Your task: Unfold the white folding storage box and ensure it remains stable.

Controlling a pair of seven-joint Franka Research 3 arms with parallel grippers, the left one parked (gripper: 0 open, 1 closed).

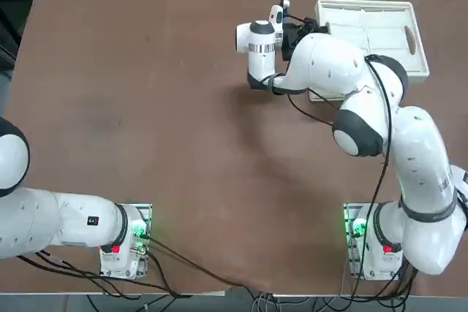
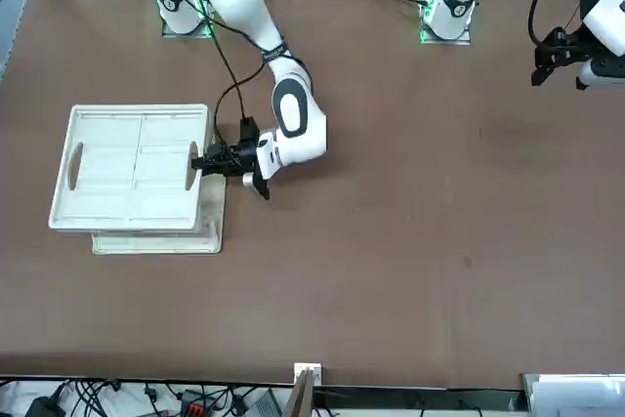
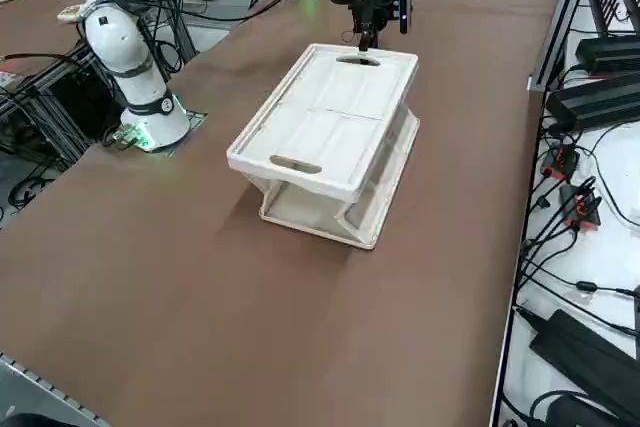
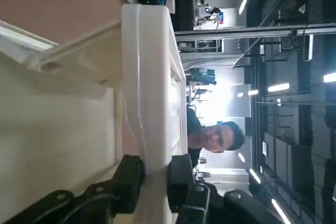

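1 end effector (image 4: 156,177) clamped on the upper rim of the white folding storage box (image 3: 325,117), part-raised near the surface's (image 2: 391,271) far right corner! Unfolding's in hand; next, lift that rim until the side panels stand upright and brace.

The rectangular plastic folding storage box (image 3: 325,117) is plain off-white. Beneath it, the flat table (image 3: 200,297) is brown.

- Top view: even, moderate light; soft arm shadow on the brown table (image 1: 146,144).
- Wrist view: dim room — blown-out white glare centrally, bright ceiling strips (image 4: 278,87); fingers slightly blurred.
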